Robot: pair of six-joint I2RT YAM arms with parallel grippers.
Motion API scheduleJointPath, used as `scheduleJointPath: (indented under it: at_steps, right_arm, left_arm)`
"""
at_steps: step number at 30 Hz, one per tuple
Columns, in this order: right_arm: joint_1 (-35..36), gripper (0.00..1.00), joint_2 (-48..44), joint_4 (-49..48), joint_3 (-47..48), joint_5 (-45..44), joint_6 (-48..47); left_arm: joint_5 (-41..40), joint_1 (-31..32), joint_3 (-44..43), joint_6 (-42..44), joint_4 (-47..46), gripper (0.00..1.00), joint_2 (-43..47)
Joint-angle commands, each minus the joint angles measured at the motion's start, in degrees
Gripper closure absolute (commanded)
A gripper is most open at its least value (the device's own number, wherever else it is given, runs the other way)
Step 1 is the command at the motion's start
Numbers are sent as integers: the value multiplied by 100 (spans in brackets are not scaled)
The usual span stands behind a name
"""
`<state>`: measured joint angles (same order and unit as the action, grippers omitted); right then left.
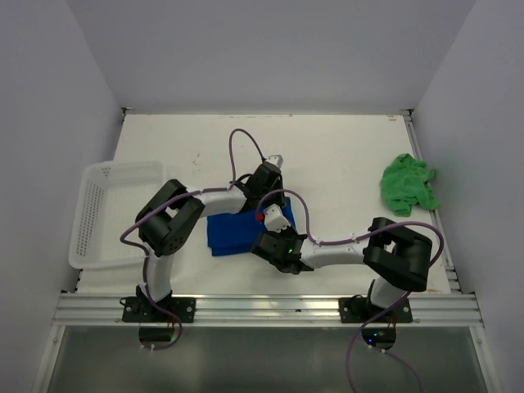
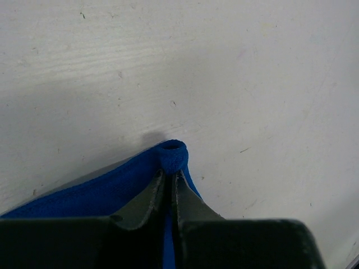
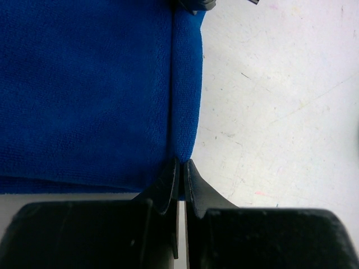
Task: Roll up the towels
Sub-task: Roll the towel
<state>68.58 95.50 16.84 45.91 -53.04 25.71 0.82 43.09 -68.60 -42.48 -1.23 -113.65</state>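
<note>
The royal blue towel (image 1: 233, 233) lies folded on the white table between the two arms. My left gripper (image 1: 277, 199) is at its far right corner. In the left wrist view that gripper (image 2: 171, 171) is shut on a bunched corner of the blue towel (image 2: 106, 193). My right gripper (image 1: 270, 223) is at the towel's near right side. In the right wrist view it (image 3: 180, 163) is shut on the folded right edge of the blue towel (image 3: 84, 84). The bright green towel (image 1: 408, 184) lies crumpled at the far right, away from both grippers.
A white mesh basket (image 1: 92, 217) stands at the table's left edge. White walls close in the table on three sides. A metal rail (image 1: 262, 307) runs along the near edge by the arm bases.
</note>
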Motion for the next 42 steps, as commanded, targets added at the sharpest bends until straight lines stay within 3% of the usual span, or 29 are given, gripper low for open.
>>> scheduleJointPath:
  at_steps: [1, 12, 23, 35, 42]
  right_arm:
    - [51, 100, -93, -207, -65, 39, 188]
    - [24, 100, -41, -454, 5, 232, 276]
    - [-46, 100, -242, 118, 287, -58, 803]
    - [-266, 100, -858, 13, 322, 337, 900]
    - [-327, 100, -507, -154, 349, 716, 821]
  left_arm:
    - [-302, -143, 136, 56, -368, 100, 273]
    - [-416, -161, 417, 82, -413, 100, 237]
    - [-469, -161, 620, 126, -492, 100, 229]
    - [-513, -161, 637, 161, -492, 100, 273]
    - [-548, -169, 663, 143, -483, 100, 316]
